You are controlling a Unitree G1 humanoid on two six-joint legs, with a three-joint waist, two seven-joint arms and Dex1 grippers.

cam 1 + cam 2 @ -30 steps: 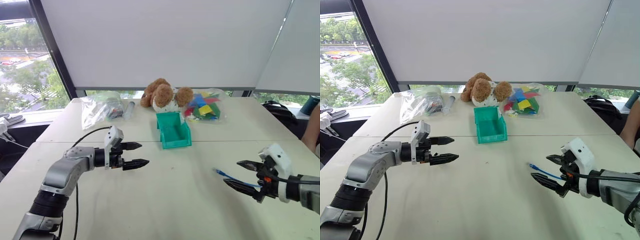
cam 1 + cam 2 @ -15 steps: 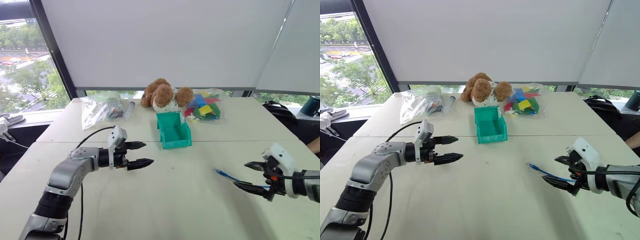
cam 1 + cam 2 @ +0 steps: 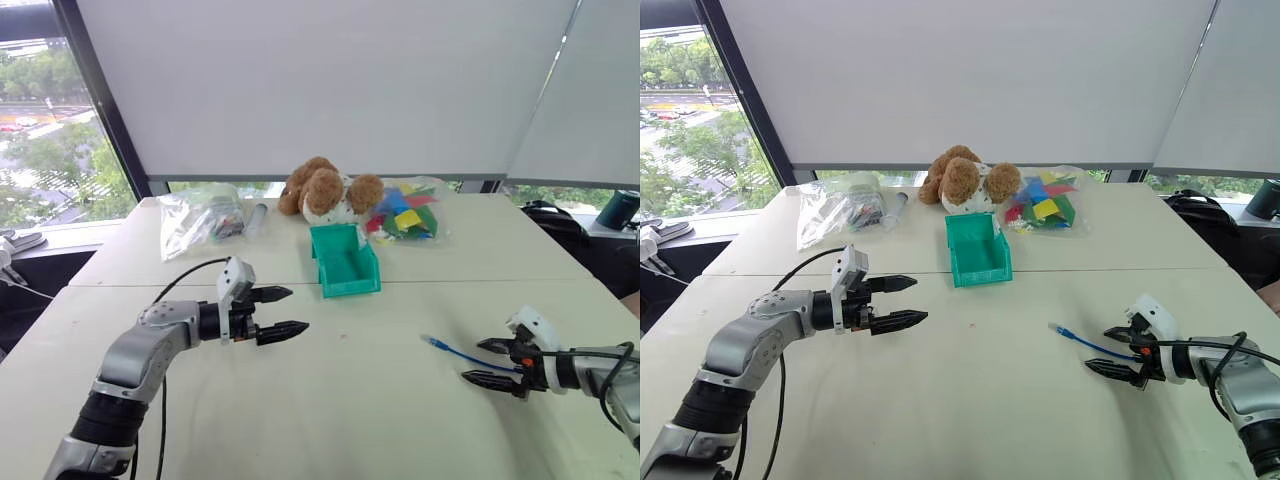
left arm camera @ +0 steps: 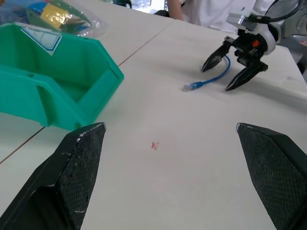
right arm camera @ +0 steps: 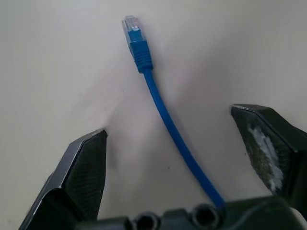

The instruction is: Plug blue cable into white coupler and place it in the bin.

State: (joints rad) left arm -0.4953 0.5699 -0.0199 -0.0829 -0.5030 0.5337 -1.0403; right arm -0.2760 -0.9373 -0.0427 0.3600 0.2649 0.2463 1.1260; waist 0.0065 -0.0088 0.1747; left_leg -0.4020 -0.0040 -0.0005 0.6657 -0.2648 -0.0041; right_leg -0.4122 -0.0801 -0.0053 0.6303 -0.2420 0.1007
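ideally the right gripper (image 3: 1118, 354), its jaws spread wide astride the blue cable (image 5: 165, 117) lying on the table (image 3: 360, 400) well apart from the bin (image 3: 345, 262), should close squarely just behind the plug.

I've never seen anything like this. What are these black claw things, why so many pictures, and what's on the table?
They are a humanoid robot's two arms, each ending in a two-fingered pincer. Two pictures come from cameras in its head, looking down over the table; two from cameras on its wrists. The left pincer is open and empty. The right pincer is open too, its fingers either side of the blue cable, which lies on the table, not gripped. Farther back stand a green bin, a teddy bear and two clear bags.
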